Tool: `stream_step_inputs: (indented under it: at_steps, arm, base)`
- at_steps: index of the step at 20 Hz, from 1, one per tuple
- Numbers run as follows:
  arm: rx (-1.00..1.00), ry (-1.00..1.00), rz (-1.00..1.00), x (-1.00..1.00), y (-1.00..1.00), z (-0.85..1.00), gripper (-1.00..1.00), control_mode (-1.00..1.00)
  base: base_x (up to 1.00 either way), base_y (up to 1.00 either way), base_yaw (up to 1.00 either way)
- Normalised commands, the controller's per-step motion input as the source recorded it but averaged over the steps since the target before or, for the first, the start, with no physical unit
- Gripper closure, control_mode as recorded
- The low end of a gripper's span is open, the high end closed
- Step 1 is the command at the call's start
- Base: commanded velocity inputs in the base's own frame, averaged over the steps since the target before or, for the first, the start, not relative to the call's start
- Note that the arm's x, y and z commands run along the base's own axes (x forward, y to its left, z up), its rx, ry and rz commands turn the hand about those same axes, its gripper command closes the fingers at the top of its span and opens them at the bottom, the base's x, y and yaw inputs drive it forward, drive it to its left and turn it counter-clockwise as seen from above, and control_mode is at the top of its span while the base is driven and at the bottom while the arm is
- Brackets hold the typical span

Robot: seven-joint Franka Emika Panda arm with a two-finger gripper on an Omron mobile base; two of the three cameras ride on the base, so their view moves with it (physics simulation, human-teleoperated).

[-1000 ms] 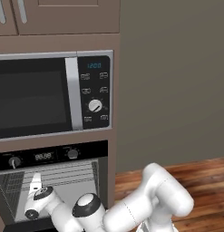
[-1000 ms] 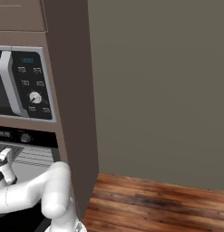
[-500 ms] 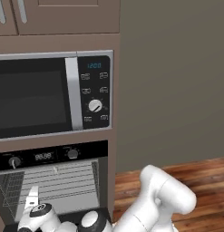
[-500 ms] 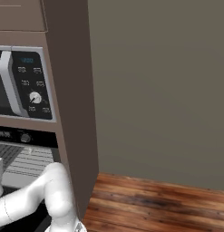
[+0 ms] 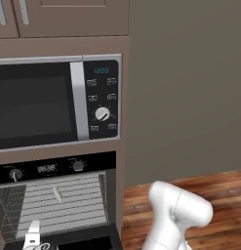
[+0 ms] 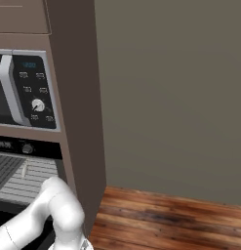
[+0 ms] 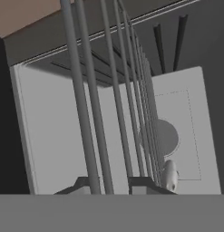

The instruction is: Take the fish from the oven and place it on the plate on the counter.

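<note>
The small, slim, pale beige-silver fish (image 5: 58,195) lies on the grey wire rack (image 5: 63,205) inside the black glass-front oven (image 5: 53,168), its door down and the cavity open. In the right base view the fish (image 6: 24,169) shows as a short pale sliver on the same rack. From the hand camera the fish (image 7: 169,175) sits just beyond and to one side of the tool's tips, seen through the rack bars (image 7: 114,104) with the pale back wall behind; the camera looks along the rack from close to its front edge.

What has just changed: the tool (image 5: 32,236) has dropped. A second ago it stood up against the oven's rack opening; half a second ago it was lower; now it sits at the very bottom of the left base view, below and in front of the fish, and the white arm (image 5: 178,215) has folded lower too. The fish has moved outward with the sliding rack, and the rack's front bars are between the fingers. I judge the hand is pulling the rack out with the fish on it, so the pick is not yet made.

The tool's fingers (image 7: 81,183) appear only slightly parted; I cannot tell more.
</note>
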Motion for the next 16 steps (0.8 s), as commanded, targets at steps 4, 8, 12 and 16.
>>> stream_step_inputs:
  at_steps: [4, 8, 12, 16]
  arm:
    - [0.03, 0.00, 0.00, -1.00, 0.00, -0.30, 1.00, -1.00]
    - [0.03, 0.00, 0.00, -1.00, 0.00, -0.33, 1.00, -1.00]
    - [0.02, 0.00, 0.00, -0.99, 0.00, -0.23, 1.00, -1.00]
    - [0.02, 0.00, 0.00, -0.89, 0.00, -0.01, 1.00, -1.00]
  base:
    - [0.00, 0.00, 0.00]
    - [0.00, 0.00, 0.00]
    - [0.00, 0.00, 0.00]
    - [0.00, 0.00, 0.00]
